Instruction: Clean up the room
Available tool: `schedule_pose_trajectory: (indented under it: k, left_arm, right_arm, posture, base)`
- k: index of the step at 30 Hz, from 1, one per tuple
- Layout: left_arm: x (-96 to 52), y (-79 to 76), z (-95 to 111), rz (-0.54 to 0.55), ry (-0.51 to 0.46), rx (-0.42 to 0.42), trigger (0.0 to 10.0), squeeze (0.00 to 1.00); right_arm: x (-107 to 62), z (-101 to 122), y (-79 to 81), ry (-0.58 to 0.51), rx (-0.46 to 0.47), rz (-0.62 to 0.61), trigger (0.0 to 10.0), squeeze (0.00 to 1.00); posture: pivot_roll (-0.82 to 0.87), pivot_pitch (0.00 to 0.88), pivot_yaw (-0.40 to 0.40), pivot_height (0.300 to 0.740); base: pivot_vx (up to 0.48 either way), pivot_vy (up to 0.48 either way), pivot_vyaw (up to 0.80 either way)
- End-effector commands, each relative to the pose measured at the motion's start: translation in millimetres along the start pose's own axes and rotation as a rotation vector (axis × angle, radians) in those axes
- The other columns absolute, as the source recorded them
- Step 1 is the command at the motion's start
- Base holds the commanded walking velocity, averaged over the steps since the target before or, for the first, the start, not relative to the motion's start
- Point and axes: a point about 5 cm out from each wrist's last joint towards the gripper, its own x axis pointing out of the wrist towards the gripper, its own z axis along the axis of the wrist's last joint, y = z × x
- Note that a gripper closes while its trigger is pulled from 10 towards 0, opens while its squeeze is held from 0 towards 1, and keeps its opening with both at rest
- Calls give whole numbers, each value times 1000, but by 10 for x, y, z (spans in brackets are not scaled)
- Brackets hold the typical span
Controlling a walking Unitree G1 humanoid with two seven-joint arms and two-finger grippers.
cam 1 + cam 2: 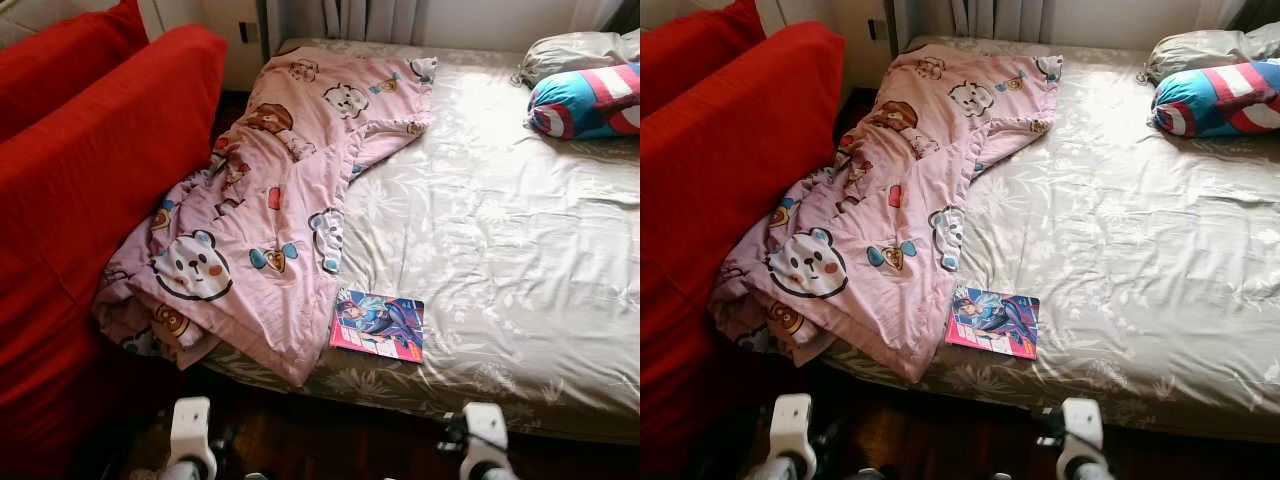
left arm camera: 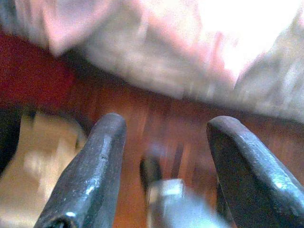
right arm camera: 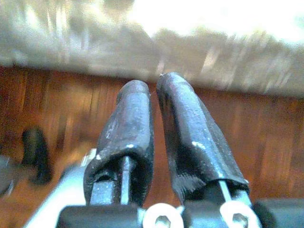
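A bed (image 1: pixel 520 260) with a pale floral sheet is filling the centre and right of the head views, sunlight falling across it. A pink cartoon-print blanket (image 1: pixel 270 200) is lying rumpled along the bed's left side, running from the top centre of the frame down to the lower left, where it is spilling over the mattress edge. Just beside its lower corner, near the bed's front edge, a colourful book (image 1: pixel 378 325) is lying flat on the sheet. At the upper right, a blue, red and white cushion (image 1: pixel 585 100) is resting against a grey pillow (image 1: pixel 570 50). A red sofa (image 1: pixel 90 180) is occupying the left side, touching the blanket. Curtains (image 1: pixel 350 18) are hanging at the top centre. Dark wooden floor (image 3: pixel 42 109) is showing along the bottom edge, below the bed.

In its wrist view the left gripper (image 2: pixel 166 137) is hanging over the floor with its fingers spread wide, holding nothing. The right gripper (image 3: pixel 153 95) is pointing at the floor near the bed's edge, its fingers pressed together, empty.
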Motion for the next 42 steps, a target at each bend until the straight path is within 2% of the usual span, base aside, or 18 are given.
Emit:
schedule_pose_trajectory:
  k: [1, 2, 4, 5, 8, 11, 16, 20, 22, 28, 31, 38, 42]
  left_arm:
    - [8, 17, 74, -2, -51, -22, 10000, 0]
    - [28, 17, 185, -12, -112, -19, 10000, 0]
    - [36, 20, 252, -16, -149, -16, 10000, 0]
    - [40, 8, 339, -31, -205, -22, 10000, 0]
    - [27, -21, 472, -58, -295, -21, 10000, 0]
    - [-51, -37, 568, -67, -389, -28, 10000, 0]
    - [-145, -81, 547, -99, -423, -18, 10000, 0]
    - [-146, -105, 611, -112, -445, -19, 10000, 0]
    - [-153, -158, 715, -133, -471, -17, 10000, 0]
    - [-176, -233, 845, -176, -506, -17, 10000, 0]
    - [-183, -231, 878, -181, -510, -22, 10000, 0]
    - [-199, -220, 923, -181, -505, -26, 10000, 0]
    - [-207, -215, 948, -173, -508, -33, 10000, 0]
  right_arm:
    - [-25, 1, -51, -31, 15, -9, 10000, 0]
    - [30, 164, 16, -99, 19, 8, 10000, 0]
    - [75, 277, 108, -137, 20, 26, 10000, 0]
    - [98, 381, 200, -191, 2, 57, 10000, 0]
    - [95, 484, 287, -274, -5, 85, 10000, 0]
    - [48, 547, 321, -372, 0, 91, 10000, 0]
    - [-43, 564, 366, -464, -18, 106, 10000, 0]
    - [-104, 604, 410, -522, -25, 115, 10000, 0]
    - [-138, 688, 425, -570, -26, 107, 10000, 0]
    - [-205, 910, 427, -652, -32, 70, 10000, 0]
    - [-190, 949, 413, -638, -30, 52, 10000, 0]
    - [-211, 1056, 406, -646, -34, 48, 10000, 0]
    - [-229, 1067, 373, -645, -22, 37, 10000, 0]
  posture:
    - [46, 178, -28, 740]
    - [44, 175, -30, 740]
    - [44, 175, -30, 740]
    - [38, 168, -34, 740]
    - [37, 161, -39, 740]
    - [32, 147, -52, 740]
    - [42, 134, -57, 740]
    - [30, 125, -56, 740]
    - [26, 116, -52, 740]
    - [26, 105, -50, 740]
    - [27, 105, -50, 740]
    - [33, 134, -51, 698]
    - [37, 148, -52, 698]
  base:
    - [0, 0, 0]
    - [0, 0, 0]
    - [0, 0, 0]
    - [0, 0, 0]
    - [0, 0, 0]
    - [0, 0, 0]
    - [0, 0, 0]
    - [0, 0, 0]
    - [0, 0, 0]
    - [0, 0, 0]
    - [0, 0, 0]
    - [0, 0, 0]
    - [0, 0, 0]
